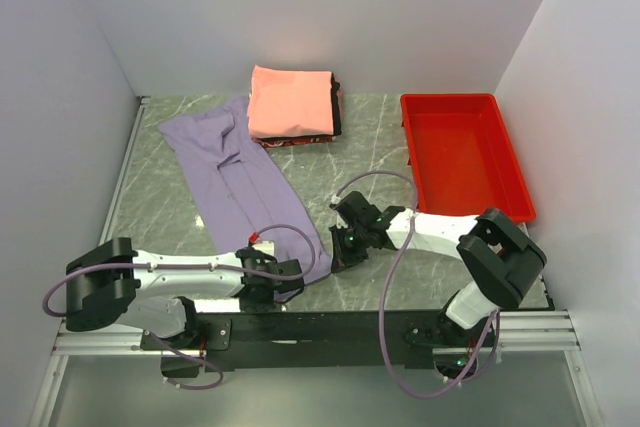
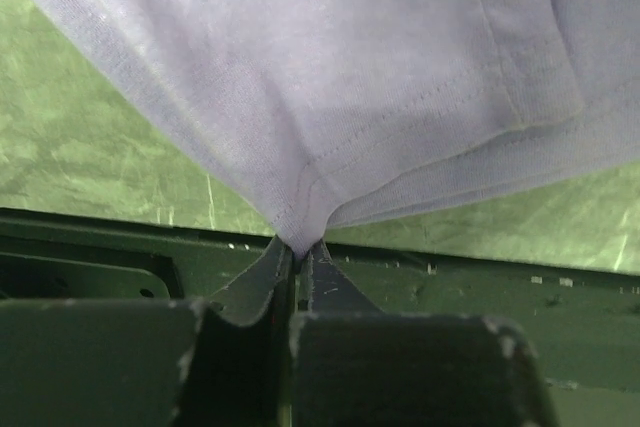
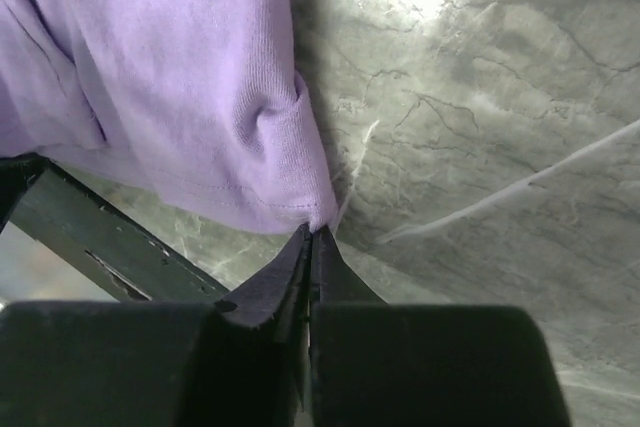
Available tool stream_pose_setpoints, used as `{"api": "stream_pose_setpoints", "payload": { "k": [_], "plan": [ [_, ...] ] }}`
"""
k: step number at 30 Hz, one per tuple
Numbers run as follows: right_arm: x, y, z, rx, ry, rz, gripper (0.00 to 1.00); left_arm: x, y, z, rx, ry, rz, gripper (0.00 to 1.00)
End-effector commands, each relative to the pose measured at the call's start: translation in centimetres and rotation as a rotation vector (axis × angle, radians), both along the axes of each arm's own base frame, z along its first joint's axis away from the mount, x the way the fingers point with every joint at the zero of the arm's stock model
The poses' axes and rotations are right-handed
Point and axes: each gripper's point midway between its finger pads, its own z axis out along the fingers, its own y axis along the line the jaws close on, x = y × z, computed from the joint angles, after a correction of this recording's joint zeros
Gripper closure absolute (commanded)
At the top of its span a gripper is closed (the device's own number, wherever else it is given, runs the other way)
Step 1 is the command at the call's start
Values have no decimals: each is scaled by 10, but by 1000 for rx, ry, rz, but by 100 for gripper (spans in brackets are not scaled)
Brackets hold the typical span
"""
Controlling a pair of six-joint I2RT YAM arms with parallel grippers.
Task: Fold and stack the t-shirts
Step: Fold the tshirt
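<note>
The lavender-purple t-shirt (image 1: 235,182) lies in a long crumpled strip from the table's far left to the near middle. My left gripper (image 1: 275,282) is shut on its near hem corner; the left wrist view shows the cloth (image 2: 330,67) pinched at the gripper (image 2: 298,247). My right gripper (image 1: 338,252) is shut on the shirt's other near corner; the right wrist view shows the cloth (image 3: 180,77) held at the gripper (image 3: 313,234). A stack of folded shirts stands at the back: salmon-pink (image 1: 290,100) on top, black (image 1: 337,107) and dark red (image 1: 290,140) edges showing beneath.
A red plastic tray (image 1: 465,152) sits at the back right. The marbled green-grey table (image 1: 370,167) is walled by white panels on the left, back and right. The black front rail (image 2: 500,287) runs just below the left gripper.
</note>
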Motion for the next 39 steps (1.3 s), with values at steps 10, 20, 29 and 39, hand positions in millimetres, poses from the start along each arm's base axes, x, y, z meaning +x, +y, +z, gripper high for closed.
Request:
{"api": "stream_pose_setpoints", "payload": {
  "k": [10,20,29,39],
  "plan": [
    [-21,-21,39,24,-115,58,100,-42,-23,24,-5,71,-155,99],
    [5,-7,69,57,-220,33,100,-7,-46,56,-164,-58,2,99],
    [81,31,125,79,-374,-5,100,66,-21,78,-156,-228,194,99],
    [140,83,147,101,-409,29,100,126,14,105,-191,-372,378,99]
  ]
}}
